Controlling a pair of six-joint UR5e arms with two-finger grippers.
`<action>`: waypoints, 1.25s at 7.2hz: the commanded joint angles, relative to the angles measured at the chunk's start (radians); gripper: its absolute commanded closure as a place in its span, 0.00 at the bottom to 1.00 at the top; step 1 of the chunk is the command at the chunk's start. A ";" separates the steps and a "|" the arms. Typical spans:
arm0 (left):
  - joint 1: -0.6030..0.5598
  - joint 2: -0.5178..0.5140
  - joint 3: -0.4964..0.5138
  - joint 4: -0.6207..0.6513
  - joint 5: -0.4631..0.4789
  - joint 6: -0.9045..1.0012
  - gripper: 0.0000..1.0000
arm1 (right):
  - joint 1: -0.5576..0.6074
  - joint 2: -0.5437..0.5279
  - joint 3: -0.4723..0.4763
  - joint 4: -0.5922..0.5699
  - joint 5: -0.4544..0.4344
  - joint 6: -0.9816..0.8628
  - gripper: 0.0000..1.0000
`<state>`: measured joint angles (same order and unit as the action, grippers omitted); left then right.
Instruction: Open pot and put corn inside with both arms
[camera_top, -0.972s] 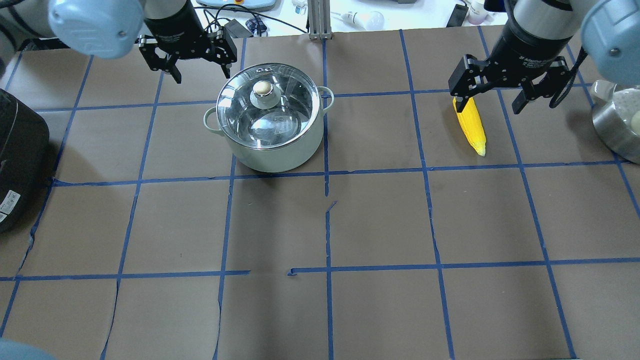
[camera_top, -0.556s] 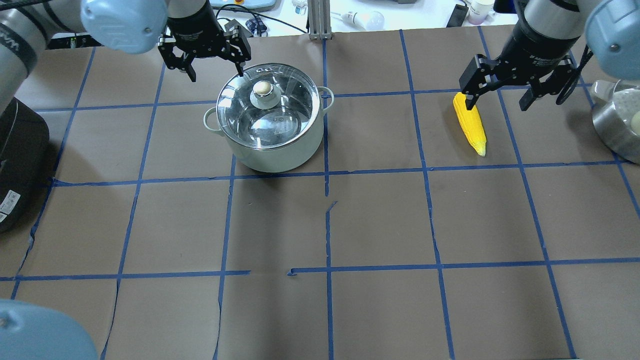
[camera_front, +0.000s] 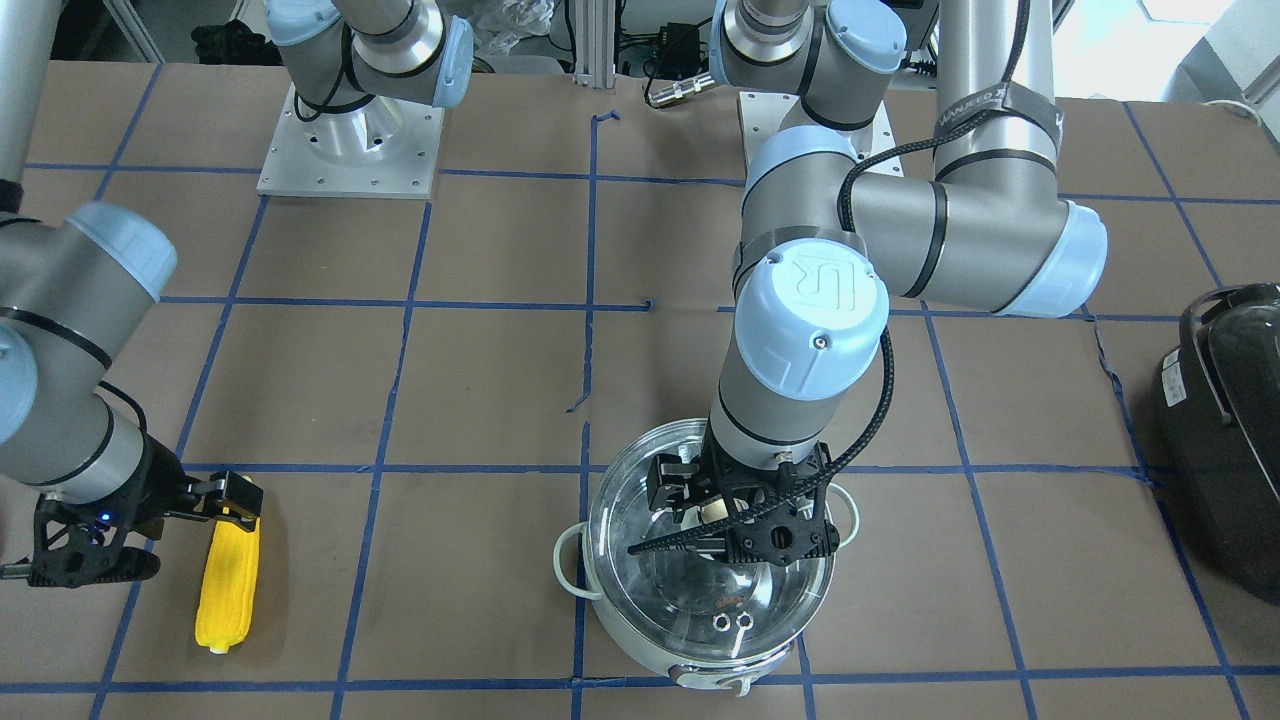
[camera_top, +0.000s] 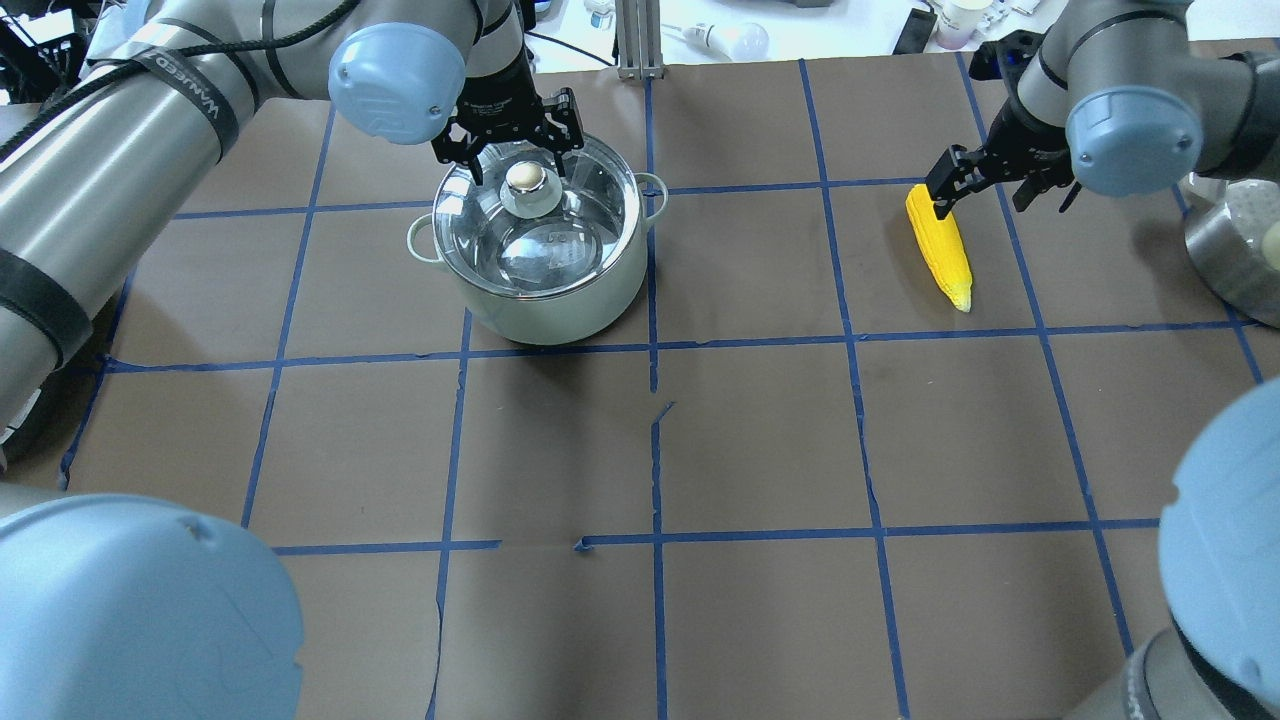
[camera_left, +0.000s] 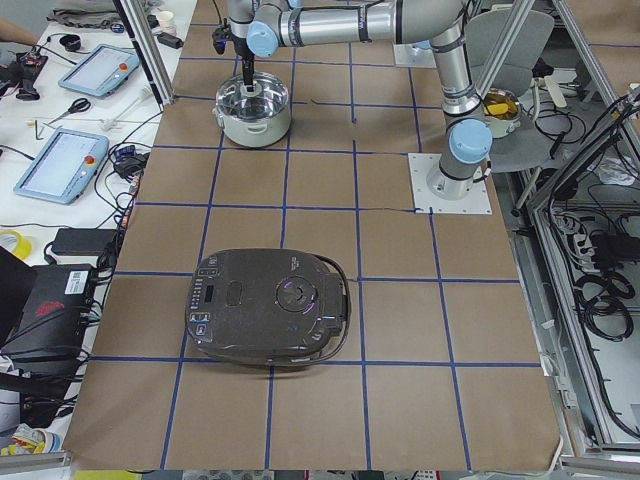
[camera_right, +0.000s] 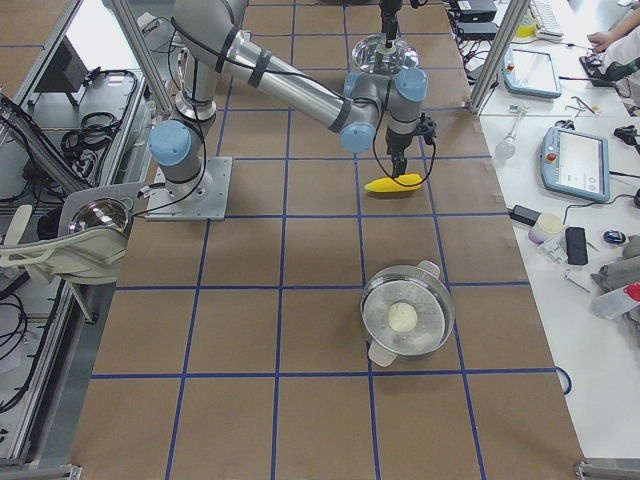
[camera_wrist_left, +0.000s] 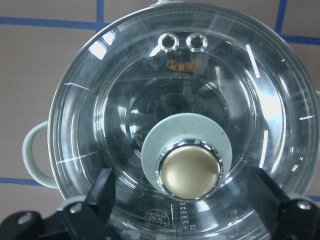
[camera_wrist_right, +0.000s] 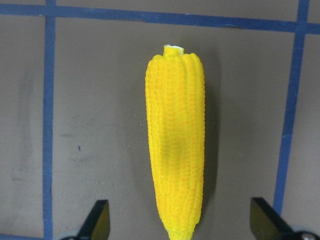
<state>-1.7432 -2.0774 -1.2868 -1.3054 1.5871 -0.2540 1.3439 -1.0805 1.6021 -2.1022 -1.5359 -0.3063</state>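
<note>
The steel pot (camera_top: 540, 315) with its glass lid (camera_top: 575, 215) and brassy knob (camera_top: 527, 178) stands left of centre at the back; the lid is on. My left gripper (camera_top: 520, 168) is open just above the lid, its fingers (camera_wrist_left: 102, 192) on either side of the knob (camera_wrist_left: 190, 172); it also shows in the front view (camera_front: 735, 520). The yellow corn (camera_top: 940, 245) lies flat on the table at the back right. My right gripper (camera_top: 985, 192) is open over the corn's far end, with the corn (camera_wrist_right: 176, 150) centred between its fingers (camera_wrist_right: 97, 220).
A large black appliance (camera_left: 270, 305) sits at the table's left end. A second steel pot (camera_top: 1235, 250) with a pale ball inside stands at the right edge, close to the right arm. Tools and tablets lie beyond the back edge.
My left gripper has moved right, from behind the pot's left side to over the lid knob. My right gripper has shifted back and down over the corn's far end. Both stay open.
</note>
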 joint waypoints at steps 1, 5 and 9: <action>-0.002 -0.007 -0.008 0.040 -0.001 0.004 0.06 | 0.000 0.112 -0.001 -0.073 -0.001 0.000 0.00; -0.002 0.000 -0.008 0.038 0.005 0.016 0.99 | 0.000 0.120 -0.004 -0.097 0.022 0.003 1.00; 0.017 0.063 0.041 -0.009 0.008 0.034 1.00 | 0.018 0.065 -0.043 -0.070 0.025 0.059 1.00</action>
<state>-1.7375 -2.0359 -1.2671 -1.2836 1.5925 -0.2303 1.3511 -0.9851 1.5727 -2.1868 -1.5127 -0.2787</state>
